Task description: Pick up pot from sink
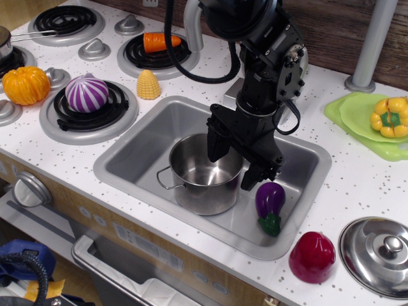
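Note:
The shiny steel pot stands upright in the grey sink, left of the basin's middle, with a wire loop handle on its left side. My black gripper hangs over the pot's right rim with its jaws spread. One finger reaches down inside the pot and the other finger is outside the right wall. The jaws straddle the rim and are not closed on it. The pot rests on the sink floor.
A purple eggplant lies in the sink right of the pot, close to the outer finger. A red pepper and a steel lid sit on the counter front right. Corn, an onion and a carrot are on the stove.

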Action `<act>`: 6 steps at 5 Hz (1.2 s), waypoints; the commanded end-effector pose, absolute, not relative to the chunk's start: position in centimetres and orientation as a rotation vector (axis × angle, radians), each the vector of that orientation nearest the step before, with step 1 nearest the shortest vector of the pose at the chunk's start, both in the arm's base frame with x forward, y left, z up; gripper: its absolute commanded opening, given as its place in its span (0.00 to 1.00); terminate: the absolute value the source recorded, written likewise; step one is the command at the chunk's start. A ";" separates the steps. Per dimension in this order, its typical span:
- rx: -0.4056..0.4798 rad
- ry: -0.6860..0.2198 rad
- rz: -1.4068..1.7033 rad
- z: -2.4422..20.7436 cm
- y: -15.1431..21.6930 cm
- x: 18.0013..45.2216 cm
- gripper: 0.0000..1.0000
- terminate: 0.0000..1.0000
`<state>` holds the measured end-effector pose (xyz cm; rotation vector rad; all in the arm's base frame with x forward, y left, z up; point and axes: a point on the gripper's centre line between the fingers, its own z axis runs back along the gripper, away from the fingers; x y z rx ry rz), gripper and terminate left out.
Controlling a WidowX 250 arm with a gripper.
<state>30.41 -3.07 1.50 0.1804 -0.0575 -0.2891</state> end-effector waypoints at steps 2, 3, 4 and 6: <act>0.170 -0.096 -0.302 0.2 -2.4 30.0 1.00 0.00; 0.168 -0.133 -0.303 -1.0 -2.1 29.5 1.00 0.00; 0.159 -0.182 -0.303 -2.3 -1.6 29.0 1.00 0.00; 0.129 -0.211 -0.273 -3.2 -1.2 28.9 0.00 0.00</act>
